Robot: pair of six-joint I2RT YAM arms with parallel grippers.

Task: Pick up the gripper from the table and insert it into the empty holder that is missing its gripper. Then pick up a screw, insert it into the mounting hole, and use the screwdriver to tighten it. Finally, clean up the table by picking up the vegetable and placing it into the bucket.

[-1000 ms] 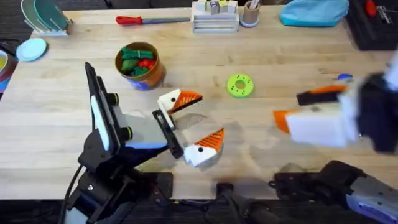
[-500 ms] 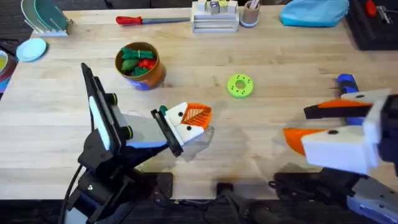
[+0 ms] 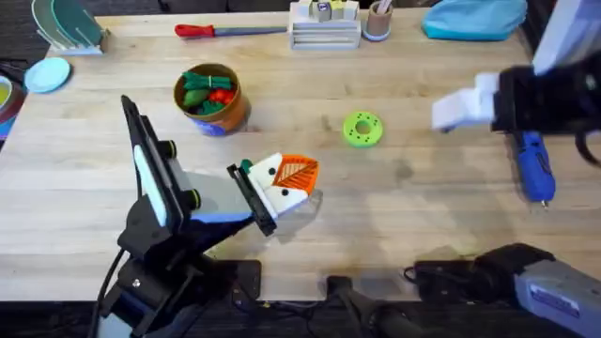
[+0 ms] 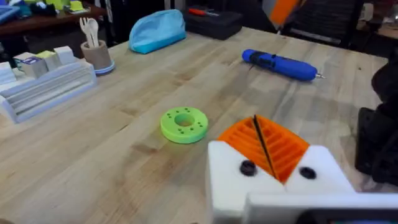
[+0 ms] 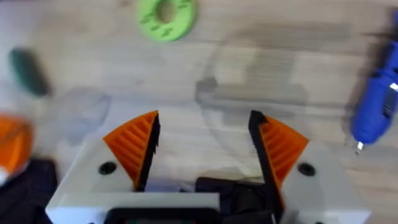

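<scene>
My left gripper (image 3: 286,178) rests low over the table's middle, its orange ribbed pads (image 4: 264,144) pressed together with nothing between them. A small dark green vegetable (image 3: 246,167) (image 5: 28,71) lies just beside its white fingers. My right gripper (image 5: 205,146) is open and empty, raised over the right side of the table (image 3: 457,110). The blue screwdriver (image 3: 535,164) (image 4: 280,64) (image 5: 379,99) lies on the wood under that arm. The orange-yellow bucket (image 3: 211,101) stands at the back left with toy vegetables inside. The loose gripper piece, the screw and an empty holder are out of view.
A bright green ring disc (image 3: 362,129) (image 4: 183,124) (image 5: 166,11) lies mid-table. Along the far edge are a red-handled file (image 3: 225,30), a white rack (image 3: 324,26), a cup (image 3: 377,21) and a blue cloth pouch (image 3: 474,19).
The left gripper went from open to shut and has since stayed still. The right arm swung from the front right up and toward the back right, uncovering the blue screwdriver.
</scene>
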